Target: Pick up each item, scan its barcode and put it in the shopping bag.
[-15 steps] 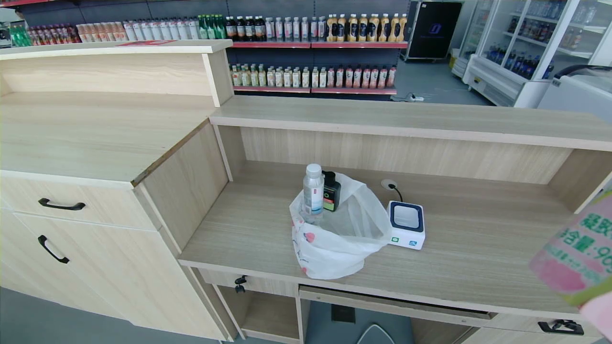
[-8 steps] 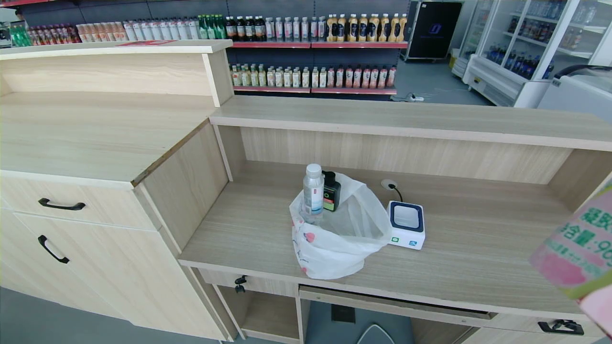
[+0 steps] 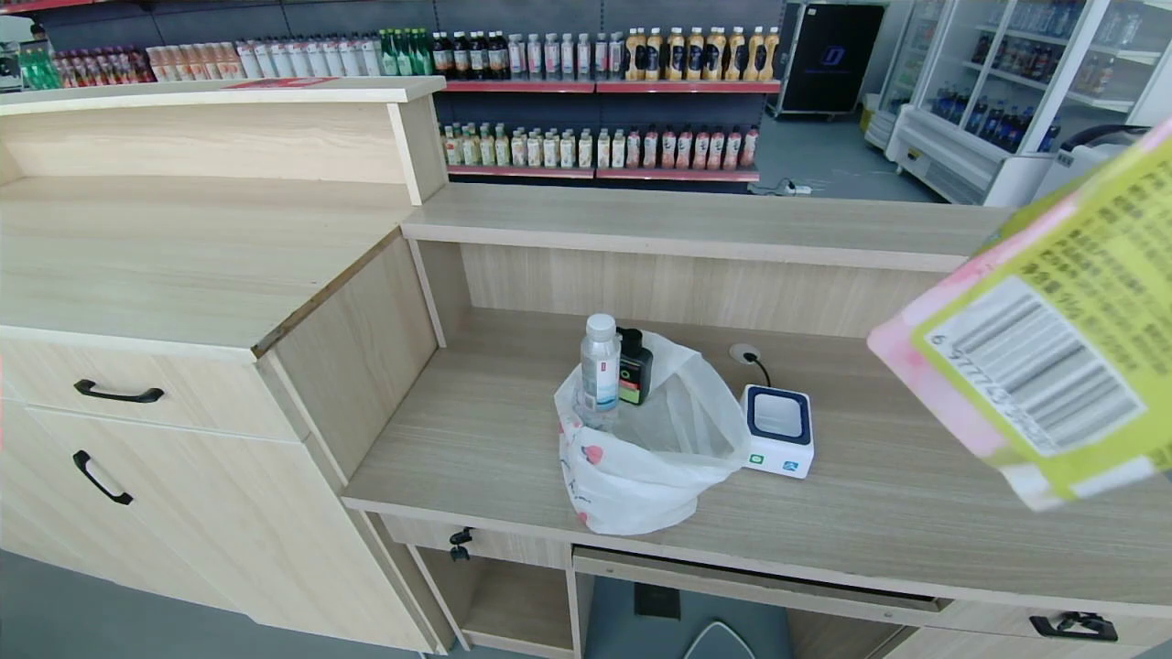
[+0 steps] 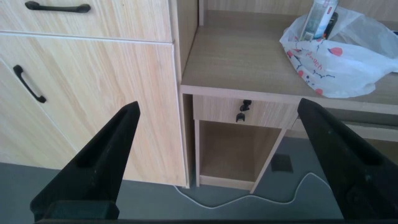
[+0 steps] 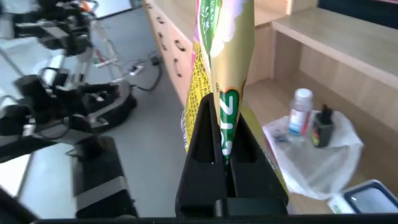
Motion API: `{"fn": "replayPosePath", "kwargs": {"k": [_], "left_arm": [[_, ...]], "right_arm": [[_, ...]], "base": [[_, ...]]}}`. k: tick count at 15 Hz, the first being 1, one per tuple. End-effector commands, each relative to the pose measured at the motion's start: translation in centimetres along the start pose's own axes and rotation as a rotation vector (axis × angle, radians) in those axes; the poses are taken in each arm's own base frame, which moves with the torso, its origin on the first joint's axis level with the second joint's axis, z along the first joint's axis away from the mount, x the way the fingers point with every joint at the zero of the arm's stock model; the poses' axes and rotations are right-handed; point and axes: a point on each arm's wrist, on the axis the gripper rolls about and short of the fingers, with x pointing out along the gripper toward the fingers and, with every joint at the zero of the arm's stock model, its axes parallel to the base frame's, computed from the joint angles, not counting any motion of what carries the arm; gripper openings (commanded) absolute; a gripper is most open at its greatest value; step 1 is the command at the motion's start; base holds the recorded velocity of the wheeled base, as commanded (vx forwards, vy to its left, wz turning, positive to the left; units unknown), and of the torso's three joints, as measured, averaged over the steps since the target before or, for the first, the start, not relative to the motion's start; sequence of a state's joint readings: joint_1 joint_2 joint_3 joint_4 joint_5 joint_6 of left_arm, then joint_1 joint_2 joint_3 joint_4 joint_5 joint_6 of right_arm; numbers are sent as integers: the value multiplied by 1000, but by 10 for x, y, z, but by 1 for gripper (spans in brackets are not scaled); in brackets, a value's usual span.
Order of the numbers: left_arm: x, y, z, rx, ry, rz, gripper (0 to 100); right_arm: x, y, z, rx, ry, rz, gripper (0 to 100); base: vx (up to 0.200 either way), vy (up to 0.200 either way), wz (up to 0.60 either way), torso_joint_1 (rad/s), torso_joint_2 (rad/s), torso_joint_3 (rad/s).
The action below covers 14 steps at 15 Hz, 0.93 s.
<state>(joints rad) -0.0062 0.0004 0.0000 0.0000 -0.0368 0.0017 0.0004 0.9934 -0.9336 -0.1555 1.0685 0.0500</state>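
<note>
Counter (image 3: 916,513) of pale wood across the scene, with a raised ledge (image 3: 732,229) along the far side and a taller cabinet (image 3: 183,275) at the left. Pink and yellow-green snack packet (image 3: 1044,348) up at the right, off the counter, tilted, barcode panel turned to the head camera. Pinched along one edge by the right gripper (image 5: 222,124), black fingers (image 5: 202,143) pressed flat against the foil on either side. White shopping bag (image 3: 641,467) with red print near the middle of the counter, mouth open, slumped toward the near edge. Holds two bottles upright at its far left side: clear water bottle (image 3: 600,371) with a white cap and, just right of it, a smaller dark bottle (image 3: 634,368) with a green and red label; touching or not, cannot tell. White scanner (image 3: 778,430) with a dark-framed window just right of the bag, against its plastic, with a cable (image 3: 760,371) to a hole farther back. Left gripper (image 4: 217,106) well above counter height, before the counter's near left corner, fingers spread wide, empty.
</note>
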Motion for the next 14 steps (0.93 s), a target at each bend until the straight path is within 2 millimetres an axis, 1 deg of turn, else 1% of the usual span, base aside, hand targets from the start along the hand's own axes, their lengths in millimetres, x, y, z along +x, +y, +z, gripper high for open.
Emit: {"fn": "replayPosePath", "kwargs": {"k": [1, 2, 3, 4, 5, 6, 7, 8, 9, 11, 12, 14], "left_arm": [[0, 0, 0, 0, 1, 0, 100], [0, 0, 0, 0, 1, 0, 100], [0, 0, 0, 0, 1, 0, 100], [0, 0, 0, 0, 1, 0, 100], [0, 0, 0, 0, 1, 0, 100], [0, 0, 0, 0, 1, 0, 100], [0, 0, 0, 0, 1, 0, 100], [0, 0, 0, 0, 1, 0, 100], [0, 0, 0, 0, 1, 0, 100], [0, 0, 0, 0, 1, 0, 100], [0, 0, 0, 0, 1, 0, 100], [0, 0, 0, 0, 1, 0, 100]], "right_arm": [[-1, -42, -37, -13, 104, -229, 0], [-8, -54, -45, -70, 140, -308, 0], [-21, -72, -60, -174, 203, -429, 0], [-37, -82, -74, -247, 253, -522, 0], [-48, -89, -86, -280, 286, -580, 0], [-59, -94, -94, -284, 305, -634, 0], [-65, -98, -99, -275, 313, -664, 0], [-72, -106, -102, -268, 323, -695, 0], [-74, -113, -102, -290, 321, -704, 0], [-82, -128, -106, -370, 329, -734, 0], [-84, -134, -110, -415, 353, -729, 0], [-86, -147, -110, -463, 373, -714, 0]], "base": [[0, 0, 0, 0, 0, 0], [0, 0, 0, 0, 0, 0], [0, 0, 0, 0, 0, 0], [0, 0, 0, 0, 0, 0], [0, 0, 0, 0, 0, 0], [0, 0, 0, 0, 0, 0], [0, 0, 0, 0, 0, 0], [0, 0, 0, 0, 0, 0], [0, 0, 0, 0, 0, 0], [0, 0, 0, 0, 0, 0], [0, 0, 0, 0, 0, 0], [0, 0, 0, 0, 0, 0]]}}
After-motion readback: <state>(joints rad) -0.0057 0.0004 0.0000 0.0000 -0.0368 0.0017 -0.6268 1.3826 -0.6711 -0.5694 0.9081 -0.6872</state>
